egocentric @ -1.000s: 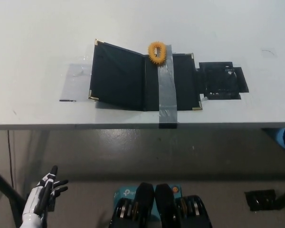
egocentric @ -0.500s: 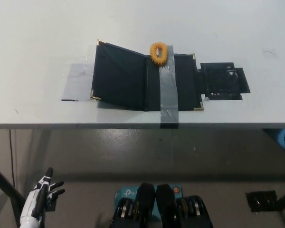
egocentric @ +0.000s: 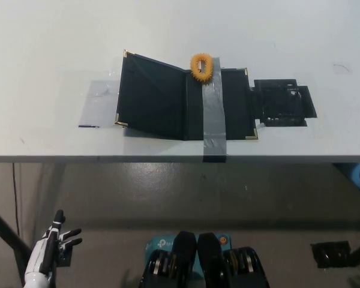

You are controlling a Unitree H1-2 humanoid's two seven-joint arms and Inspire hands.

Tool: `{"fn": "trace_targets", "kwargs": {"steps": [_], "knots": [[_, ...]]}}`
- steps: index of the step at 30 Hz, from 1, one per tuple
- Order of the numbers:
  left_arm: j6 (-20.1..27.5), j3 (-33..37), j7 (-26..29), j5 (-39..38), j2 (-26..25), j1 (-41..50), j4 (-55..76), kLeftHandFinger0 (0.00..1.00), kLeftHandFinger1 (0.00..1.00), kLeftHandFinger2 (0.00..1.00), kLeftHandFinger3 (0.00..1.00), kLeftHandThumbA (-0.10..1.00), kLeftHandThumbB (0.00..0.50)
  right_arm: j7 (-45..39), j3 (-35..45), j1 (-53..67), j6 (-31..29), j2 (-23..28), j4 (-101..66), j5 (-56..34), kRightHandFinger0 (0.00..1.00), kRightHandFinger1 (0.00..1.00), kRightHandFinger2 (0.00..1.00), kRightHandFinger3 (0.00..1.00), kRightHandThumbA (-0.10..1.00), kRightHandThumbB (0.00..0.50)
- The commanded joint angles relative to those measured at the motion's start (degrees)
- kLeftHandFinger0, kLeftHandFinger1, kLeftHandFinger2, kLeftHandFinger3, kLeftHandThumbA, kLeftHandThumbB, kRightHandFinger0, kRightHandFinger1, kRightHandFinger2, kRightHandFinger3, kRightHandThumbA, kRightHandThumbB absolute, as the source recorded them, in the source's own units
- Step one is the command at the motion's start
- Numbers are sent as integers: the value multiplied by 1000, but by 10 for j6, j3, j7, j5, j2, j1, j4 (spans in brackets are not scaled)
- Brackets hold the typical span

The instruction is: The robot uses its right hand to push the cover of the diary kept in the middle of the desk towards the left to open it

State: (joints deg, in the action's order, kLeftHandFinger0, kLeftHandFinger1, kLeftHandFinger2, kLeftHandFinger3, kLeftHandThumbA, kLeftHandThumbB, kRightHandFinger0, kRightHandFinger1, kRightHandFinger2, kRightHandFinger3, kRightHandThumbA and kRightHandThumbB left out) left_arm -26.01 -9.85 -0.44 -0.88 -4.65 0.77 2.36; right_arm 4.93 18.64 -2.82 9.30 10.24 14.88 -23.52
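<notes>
diary (egocentric: 186, 102) lies open mid-desk (egocentric: 48, 60) — left hand (egocentric: 48, 252) low, fingers spread, holding nothing.

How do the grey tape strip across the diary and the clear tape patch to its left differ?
The grey tape is opaque and narrow, running over the diary to the desk's front edge. The clear tape is see-through, wider, and lies only on the desk beside the cover. Both lie flat.

The white left hand (egocentric: 50, 249) hangs low at the lower left, well below the near edge of the worktop (egocentric: 60, 157) and off to its left end, fingers apart and pointing up and rightward, holding nothing, while the black right hand is out of view.
</notes>
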Motion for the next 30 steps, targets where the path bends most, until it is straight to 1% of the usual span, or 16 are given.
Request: {"fn": "trace_targets", "kwargs": {"steps": [1,4,5,8,9,11,13,14,15,16,18,21,26,27,29,30], "knots": [[6,-6,6,-7,-6,-11,25,968,736,722,921,910,277,-29,1,-7,-33,17,0,8,400,464,623,807,914,225],[3,-6,5,-8,-6,-14,25,976,748,732,930,910,261,-28,8,-11,-26,20,7,6,372,462,615,778,905,226],[5,-6,5,-7,-6,-13,26,974,747,730,934,916,252,-28,11,-13,-21,20,7,3,373,461,613,776,906,239],[4,-7,4,-11,-6,-17,25,963,732,721,930,915,288,-25,33,-19,2,18,15,-24,409,489,616,802,915,236],[8,-7,3,-11,-7,-18,22,960,730,719,928,915,289,-21,38,-22,11,17,14,-28,402,491,614,801,910,247],[10,-4,3,-8,-9,-17,23,955,727,713,923,930,299,-22,41,-22,15,16,13,-27,365,467,596,781,891,235],[10,-5,5,-8,-8,-18,22,956,727,711,917,929,297,-22,34,-23,13,20,10,-10,353,460,603,790,888,267],[10,-5,5,-8,-8,-18,22,956,727,710,916,927,296,-22,34,-23,13,19,10,-9,351,458,603,789,888,267],[13,-2,4,-5,-9,-18,22,955,724,709,915,935,306,-22,28,-24,11,23,11,3,310,427,570,758,888,273],[13,-3,6,-5,-8,-20,20,950,721,705,917,935,298,-21,24,-26,9,26,11,12,287,411,558,750,886,282],[7,-5,8,-7,-6,-22,23,947,720,704,921,926,286,-21,14,-29,10,32,8,24,299,406,554,745,900,298],[5,-8,9,-10,-3,-23,24,951,721,700,921,858,259,-21,-6,-24,0,41,5,51,264,382,557,735,846,298],[9,-6,8,-9,-5,-26,18,955,718,699,918,831,255,-16,-9,-26,2,43,3,55,213,344,549,713,827,291],[6,-5,7,-10,-4,-24,24,949,726,713,927,777,226,-18,-10,-26,0,43,4,58,236,360,545,729,834,304],[11,-6,5,-11,-5,-24,24,947,723,703,903,657,221,-20,-10,-28,-6,43,7,59,227,340,528,729,828,314],[12,-5,5,-11,-6,-24,24,947,723,703,902,651,220,-22,-9,-29,-7,43,9,58,226,337,526,728,827,315]]}}
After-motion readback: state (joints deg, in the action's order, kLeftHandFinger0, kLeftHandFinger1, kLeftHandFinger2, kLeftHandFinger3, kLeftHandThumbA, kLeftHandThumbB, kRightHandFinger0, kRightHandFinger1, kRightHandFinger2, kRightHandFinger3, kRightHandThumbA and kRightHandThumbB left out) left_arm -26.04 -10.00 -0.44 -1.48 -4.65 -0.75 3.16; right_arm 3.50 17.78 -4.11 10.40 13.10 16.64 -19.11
